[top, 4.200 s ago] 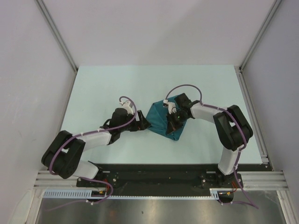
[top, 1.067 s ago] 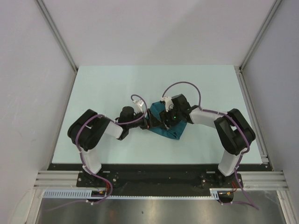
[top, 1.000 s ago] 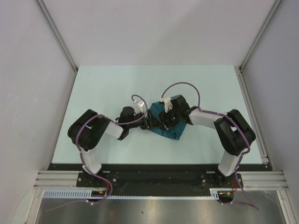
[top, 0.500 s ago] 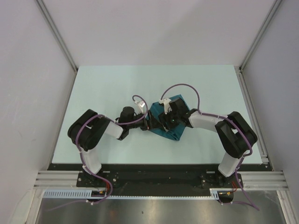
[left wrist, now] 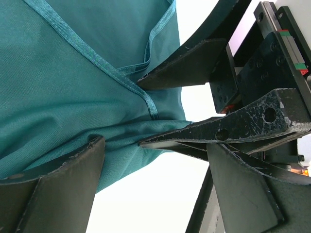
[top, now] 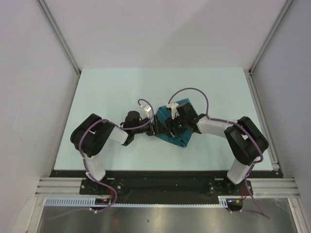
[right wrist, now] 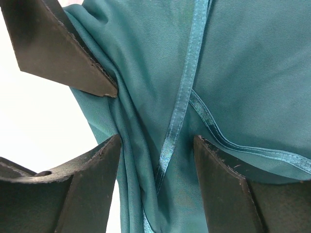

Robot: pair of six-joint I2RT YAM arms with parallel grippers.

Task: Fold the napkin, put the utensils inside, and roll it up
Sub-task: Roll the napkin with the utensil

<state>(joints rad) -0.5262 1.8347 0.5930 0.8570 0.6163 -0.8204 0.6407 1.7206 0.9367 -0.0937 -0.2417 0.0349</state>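
The crumpled dark teal fabric napkin [top: 179, 140] lies mid-table. The left gripper [left wrist: 155, 145] stands wide at its left edge; the right gripper [right wrist: 156, 138], partly spread, straddles a hemmed fold.

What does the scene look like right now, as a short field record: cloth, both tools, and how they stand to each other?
cloth: dark teal thin fabric napkin, bunched and creased, hemmed edges crossing, on the pale green table
left tool: open, at the napkin edge on the left arm's side, some cloth between its fingers
right tool: open, jaws astride a ridge of cloth with a hem running through
tools: close together over the napkin, each in the other's wrist view
fold: no neat fold yet
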